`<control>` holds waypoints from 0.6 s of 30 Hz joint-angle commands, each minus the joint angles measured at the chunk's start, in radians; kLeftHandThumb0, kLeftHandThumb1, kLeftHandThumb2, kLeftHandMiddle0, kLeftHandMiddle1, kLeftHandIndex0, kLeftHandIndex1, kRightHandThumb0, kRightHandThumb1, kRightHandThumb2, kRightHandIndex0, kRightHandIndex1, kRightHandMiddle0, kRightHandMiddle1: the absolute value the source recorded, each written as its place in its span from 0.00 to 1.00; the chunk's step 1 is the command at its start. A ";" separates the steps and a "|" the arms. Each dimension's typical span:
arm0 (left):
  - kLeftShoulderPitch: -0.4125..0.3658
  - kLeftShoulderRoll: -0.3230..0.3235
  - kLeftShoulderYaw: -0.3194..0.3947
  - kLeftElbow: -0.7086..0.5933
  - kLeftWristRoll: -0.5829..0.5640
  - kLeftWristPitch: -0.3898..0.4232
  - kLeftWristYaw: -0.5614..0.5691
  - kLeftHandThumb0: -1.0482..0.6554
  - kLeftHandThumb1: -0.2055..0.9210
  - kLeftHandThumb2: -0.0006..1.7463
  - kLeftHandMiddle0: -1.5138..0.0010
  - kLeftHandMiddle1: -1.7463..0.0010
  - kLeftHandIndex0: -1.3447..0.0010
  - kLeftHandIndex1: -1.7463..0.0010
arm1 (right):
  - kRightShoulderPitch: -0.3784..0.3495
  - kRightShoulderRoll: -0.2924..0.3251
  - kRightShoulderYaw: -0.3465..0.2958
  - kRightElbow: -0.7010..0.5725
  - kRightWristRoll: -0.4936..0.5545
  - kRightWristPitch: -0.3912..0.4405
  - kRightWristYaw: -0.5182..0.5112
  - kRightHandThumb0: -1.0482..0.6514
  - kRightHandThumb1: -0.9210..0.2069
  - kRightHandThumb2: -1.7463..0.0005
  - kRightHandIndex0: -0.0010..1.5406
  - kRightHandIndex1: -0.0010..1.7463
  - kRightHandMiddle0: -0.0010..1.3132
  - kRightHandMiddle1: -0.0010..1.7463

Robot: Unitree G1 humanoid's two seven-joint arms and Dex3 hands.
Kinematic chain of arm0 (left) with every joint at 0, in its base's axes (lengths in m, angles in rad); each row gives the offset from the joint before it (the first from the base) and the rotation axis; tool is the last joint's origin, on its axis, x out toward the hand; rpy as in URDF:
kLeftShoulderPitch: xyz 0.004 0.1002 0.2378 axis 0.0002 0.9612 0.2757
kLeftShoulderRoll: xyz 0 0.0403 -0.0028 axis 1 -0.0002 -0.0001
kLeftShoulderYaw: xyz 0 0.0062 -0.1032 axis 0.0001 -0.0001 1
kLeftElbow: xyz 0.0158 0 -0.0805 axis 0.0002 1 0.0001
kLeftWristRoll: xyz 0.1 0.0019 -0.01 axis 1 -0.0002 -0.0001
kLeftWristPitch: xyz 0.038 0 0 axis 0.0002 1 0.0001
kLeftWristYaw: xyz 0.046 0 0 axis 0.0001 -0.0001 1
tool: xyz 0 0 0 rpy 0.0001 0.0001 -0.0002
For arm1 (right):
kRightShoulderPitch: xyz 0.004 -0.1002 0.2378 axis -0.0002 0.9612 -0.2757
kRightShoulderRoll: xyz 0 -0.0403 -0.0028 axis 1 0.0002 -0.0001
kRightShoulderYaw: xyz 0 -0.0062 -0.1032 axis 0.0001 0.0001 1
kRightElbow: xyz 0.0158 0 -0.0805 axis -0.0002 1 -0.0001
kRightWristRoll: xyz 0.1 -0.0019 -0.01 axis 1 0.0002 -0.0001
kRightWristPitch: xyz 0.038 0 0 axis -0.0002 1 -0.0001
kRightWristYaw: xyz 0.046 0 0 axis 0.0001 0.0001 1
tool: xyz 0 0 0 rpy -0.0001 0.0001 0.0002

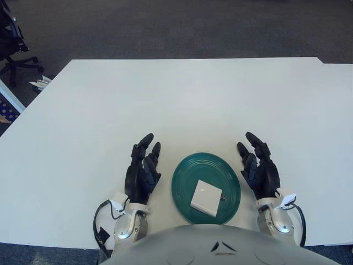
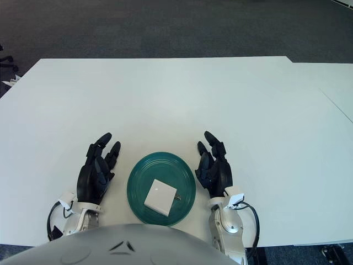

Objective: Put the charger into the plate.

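In the left eye view, a white table (image 1: 182, 99) fills most of the scene, with a dark carpeted floor (image 1: 182, 27) beyond its far edge and part of a black office chair (image 1: 12, 38) at the upper left corner. Near the table's front edge sits a dark green round plate (image 1: 187, 171), and the charger (image 1: 206, 197), a flat white square block with a small prong on its right side, lies inside the plate, toward its near half. The left hand (image 1: 141, 171) shows just left of the plate, black fingers extended forward and loosely spread, holding nothing, apart from the plate's rim. The right hand (image 1: 260, 168) shows just right of the plate, fingers likewise stretched out and relaxed, empty. Both silver wrists with looping black cables emerge from behind the robot's grey torso (image 1: 220, 245) at the bottom edge. In the right eye view, the same layout appears shifted leftward: the charger (image 2: 160, 197) lies in the green plate (image 2: 143, 171), flanked by the released left hand (image 2: 96, 170) and the released right hand (image 2: 215, 165), neither touching plate nor charger, and a seam where a second table (image 2: 336, 94) adjoins shows at the right.
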 commanded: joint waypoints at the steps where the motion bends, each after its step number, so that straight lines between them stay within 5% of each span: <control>1: 0.029 0.017 0.004 0.034 0.016 0.041 0.010 0.07 1.00 0.50 0.72 0.98 0.96 0.50 | 0.045 -0.008 -0.007 0.039 -0.009 0.052 -0.011 0.18 0.00 0.54 0.15 0.00 0.00 0.34; 18: 0.033 0.050 0.010 0.038 0.045 0.028 0.006 0.07 1.00 0.52 0.74 0.99 0.98 0.52 | 0.044 -0.011 -0.004 0.052 -0.023 0.017 -0.014 0.18 0.00 0.54 0.15 0.00 0.00 0.33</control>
